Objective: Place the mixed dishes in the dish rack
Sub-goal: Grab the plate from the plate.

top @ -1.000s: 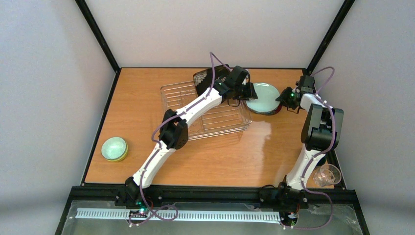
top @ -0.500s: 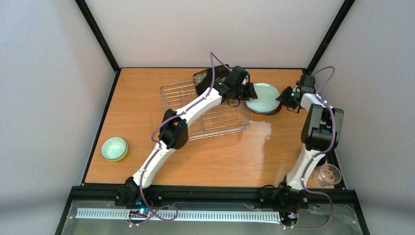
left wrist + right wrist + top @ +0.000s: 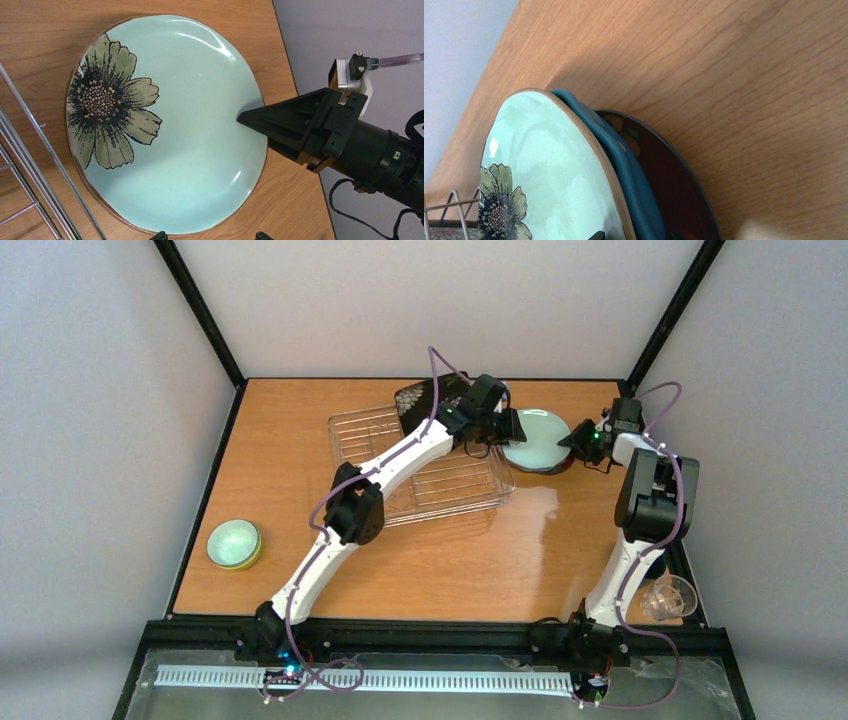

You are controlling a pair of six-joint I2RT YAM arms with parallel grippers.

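The pale mint plate [image 3: 533, 440] with a dark flower [image 3: 107, 100] tops a stack right of the dish rack [image 3: 420, 468]. In the right wrist view the blue plate [image 3: 624, 160] and the small dark red floral plate [image 3: 669, 185] lie under the mint plate [image 3: 549, 170]. My left gripper [image 3: 515, 427] hovers open over the mint plate's left edge, and its fingertips [image 3: 161, 235] stand either side of the near rim. My right gripper [image 3: 578, 438] is open at the plate's right rim, with one fingertip [image 3: 599, 235] on the plate's face. The black square floral plate [image 3: 420, 398] leans in the back of the rack. The green mug is out of view.
The mint bowl sits inside the yellow-green bowl [image 3: 234, 544] at the table's left edge. The clear glass cup [image 3: 670, 597] stands at the near right by the right arm's base. The left arm reaches across the rack. Black frame posts and grey walls close in the table.
My right gripper has shifted slightly up and toward the mint plate's rim. The left arm and the dishes have not visibly moved.
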